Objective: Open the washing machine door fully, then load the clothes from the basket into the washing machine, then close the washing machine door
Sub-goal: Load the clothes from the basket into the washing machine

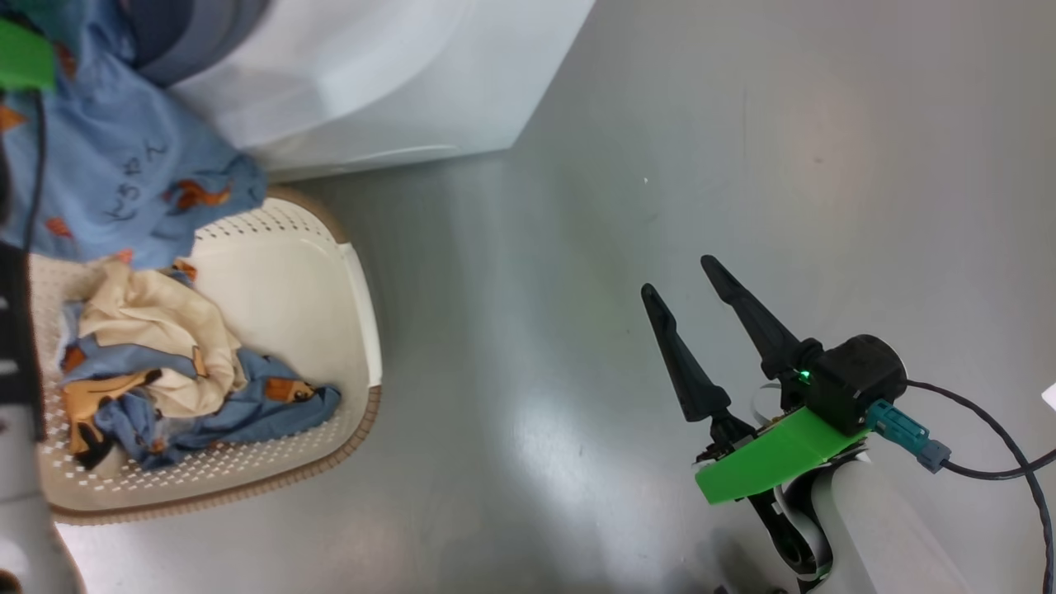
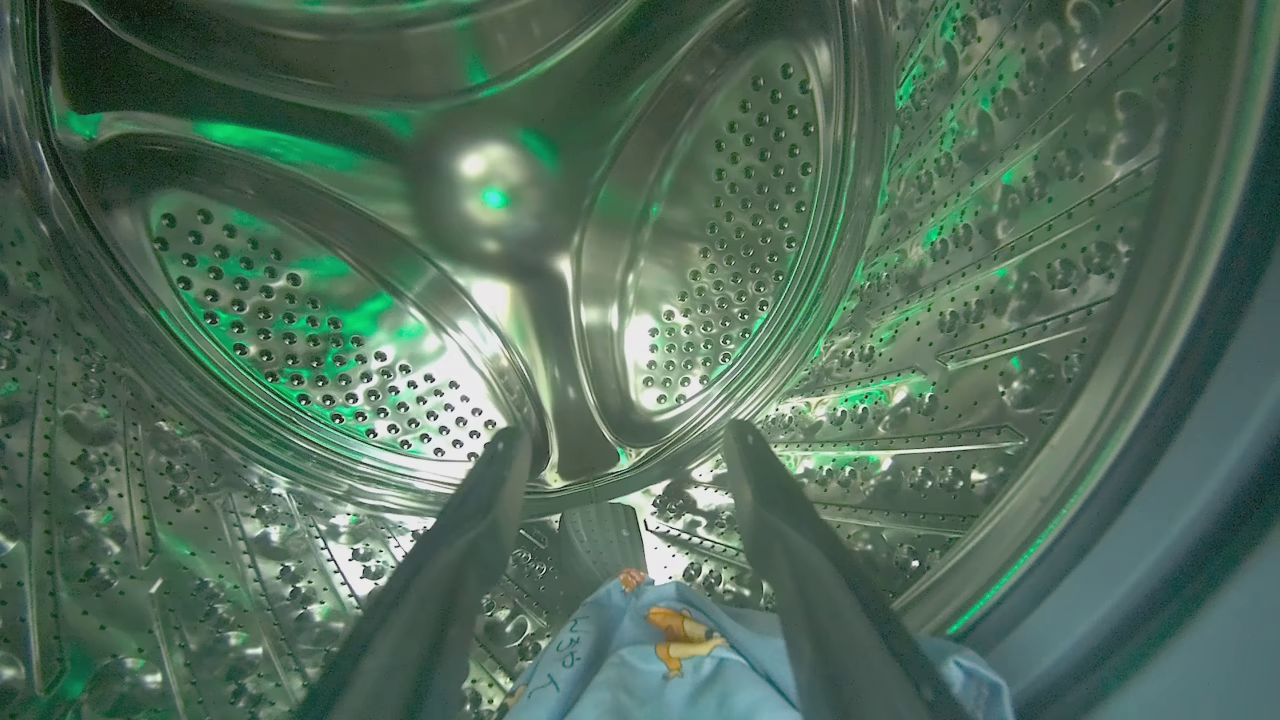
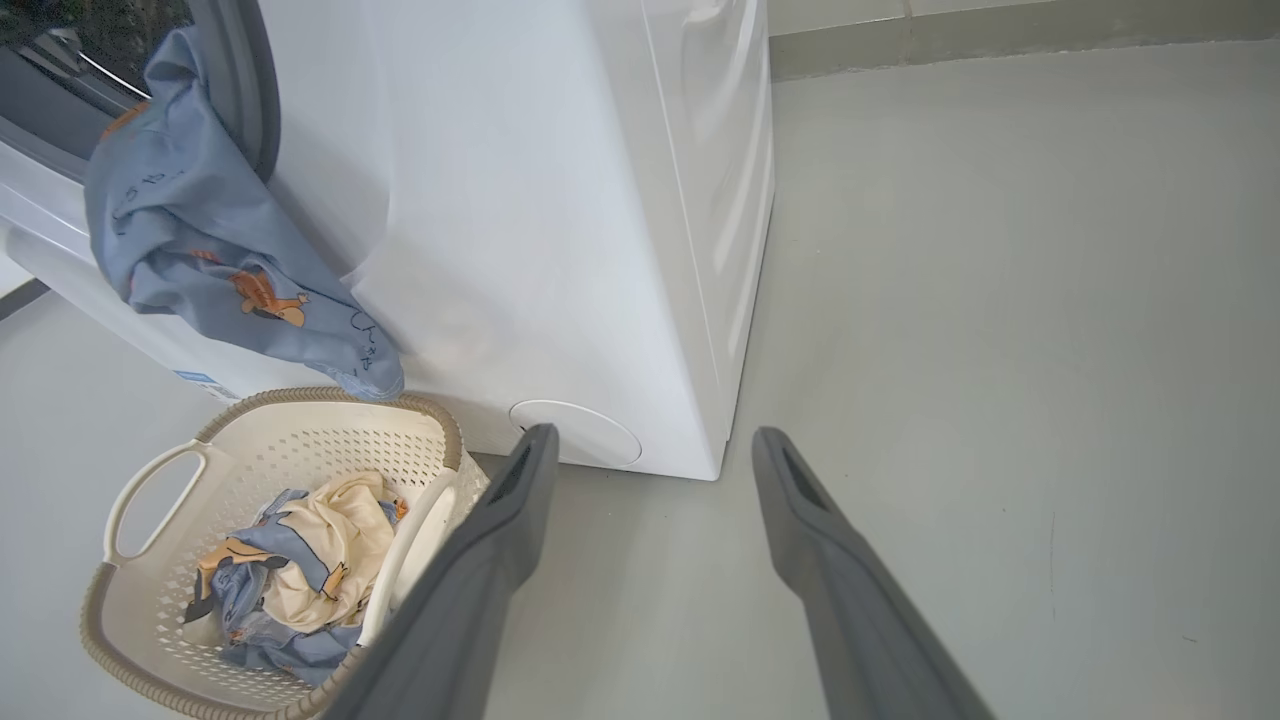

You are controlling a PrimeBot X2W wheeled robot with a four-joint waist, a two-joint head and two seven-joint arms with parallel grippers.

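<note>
The left gripper (image 2: 620,440) is well inside the drum (image 2: 300,330), its fingers spread apart and holding nothing, with the blue garment (image 2: 660,650) lying loose between their roots. The right wrist view shows most of that garment outside. It hangs over the lip of the washer (image 3: 560,200) and its tail reaches down to the basket (image 3: 300,450) rim, touching or just short, I can't tell which. The other clothes (image 1: 165,363) sit heaped in the basket, which stands on the floor (image 1: 660,165) just beside the washer's front. The right gripper (image 1: 678,275) hangs open over the floor, well apart from all of it. To my eye the job in hand is getting this first piece fully in. With that much weight outside, the cloth will likely slide back out if it is simply left. I'd pinch it close to the lip, carry that fold to the back of the drum and let go low. I'd repeat that until no tail hangs where the door could trap it.
</note>
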